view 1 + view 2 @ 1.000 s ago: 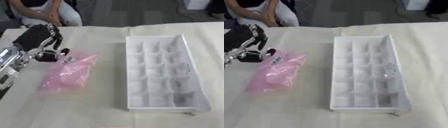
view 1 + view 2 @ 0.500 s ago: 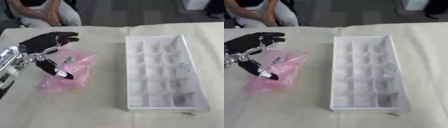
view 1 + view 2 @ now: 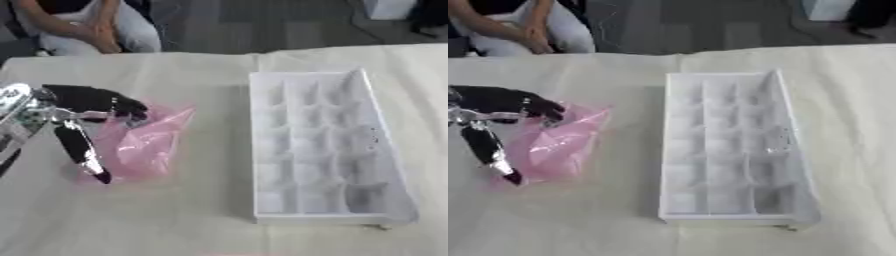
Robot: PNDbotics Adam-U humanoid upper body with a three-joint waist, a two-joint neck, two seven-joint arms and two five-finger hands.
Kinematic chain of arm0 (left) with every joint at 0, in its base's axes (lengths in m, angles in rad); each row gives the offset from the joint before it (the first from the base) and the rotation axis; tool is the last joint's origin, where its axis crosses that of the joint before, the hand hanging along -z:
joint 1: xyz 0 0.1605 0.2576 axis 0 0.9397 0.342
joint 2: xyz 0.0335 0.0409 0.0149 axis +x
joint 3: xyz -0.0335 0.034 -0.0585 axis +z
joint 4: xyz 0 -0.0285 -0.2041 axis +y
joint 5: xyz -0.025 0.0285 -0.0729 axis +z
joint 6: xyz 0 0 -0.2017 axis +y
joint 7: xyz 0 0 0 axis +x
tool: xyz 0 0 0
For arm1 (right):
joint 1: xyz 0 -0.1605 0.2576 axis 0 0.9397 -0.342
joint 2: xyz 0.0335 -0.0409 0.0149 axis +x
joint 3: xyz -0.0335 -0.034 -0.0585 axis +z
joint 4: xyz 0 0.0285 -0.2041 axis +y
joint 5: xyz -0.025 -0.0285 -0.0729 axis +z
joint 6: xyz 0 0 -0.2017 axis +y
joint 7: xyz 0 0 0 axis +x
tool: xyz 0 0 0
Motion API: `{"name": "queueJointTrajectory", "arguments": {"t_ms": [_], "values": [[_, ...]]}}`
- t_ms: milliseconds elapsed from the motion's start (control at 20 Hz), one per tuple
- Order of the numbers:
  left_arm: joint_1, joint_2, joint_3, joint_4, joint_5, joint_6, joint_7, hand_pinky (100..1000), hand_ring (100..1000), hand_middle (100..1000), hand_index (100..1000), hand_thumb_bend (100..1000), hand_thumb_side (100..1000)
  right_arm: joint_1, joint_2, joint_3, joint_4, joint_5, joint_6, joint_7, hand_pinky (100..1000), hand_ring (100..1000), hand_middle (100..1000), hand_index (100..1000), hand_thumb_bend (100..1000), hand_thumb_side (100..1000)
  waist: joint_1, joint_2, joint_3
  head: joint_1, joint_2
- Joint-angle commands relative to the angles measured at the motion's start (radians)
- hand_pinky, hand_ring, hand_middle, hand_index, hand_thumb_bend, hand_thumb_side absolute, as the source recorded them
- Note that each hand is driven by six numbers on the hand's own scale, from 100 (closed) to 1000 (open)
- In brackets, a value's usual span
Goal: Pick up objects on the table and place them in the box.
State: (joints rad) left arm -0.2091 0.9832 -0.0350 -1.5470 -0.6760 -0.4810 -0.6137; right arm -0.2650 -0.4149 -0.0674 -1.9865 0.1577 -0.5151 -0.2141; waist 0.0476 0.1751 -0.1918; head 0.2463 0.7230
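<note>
The left hand (image 3: pixel 80 107) came in from the left edge and lay over the pink plastic bag (image 3: pixel 140 145), which sat on the cream tablecloth (image 3: pixel 201 220) on the left side of the table, well apart from the box. The hand was spread wide: its black fingers (image 3: pixel 118 102) reached across the bag's upper edge, their tips at the crumpled top of the plastic, while the thumb (image 3: pixel 77 147) pointed down along the bag's left side, its tip near the lower left corner. Whether the tips actually pressed the plastic could not be told, and nothing was clamped between them. The bag lay flat and wrinkled, translucent, with 1 corner drawn out toward the right. The white box (image 3: pixel 319 145), a long tray divided into many small compartments, stood to the right of the bag, its long side running away from the robot; its compartments looked bare. The right hand showed in neither view.
</note>
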Motion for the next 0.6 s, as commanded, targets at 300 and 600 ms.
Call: {"name": "queueJointTrajectory", "arguments": {"t_ms": [300,600], "values": [[-0.056,0.021,0.002,0.059,0.001,-0.028,-0.021,975,995,1000,1000,1000,617,-0.008,-0.015,-0.003,-0.013,-0.002,0.001,0.002,100,108,102,464,385,1000,0.004,-0.01,-0.007,-0.001,-0.013],[-0.09,-0.032,0.01,0.082,0.002,-0.029,0.01,926,965,975,994,1000,624,-0.009,-0.012,-0.001,-0.013,-0.003,0.0,0.004,100,108,102,464,386,1000,0.003,-0.009,-0.008,-0.003,-0.014]]}}
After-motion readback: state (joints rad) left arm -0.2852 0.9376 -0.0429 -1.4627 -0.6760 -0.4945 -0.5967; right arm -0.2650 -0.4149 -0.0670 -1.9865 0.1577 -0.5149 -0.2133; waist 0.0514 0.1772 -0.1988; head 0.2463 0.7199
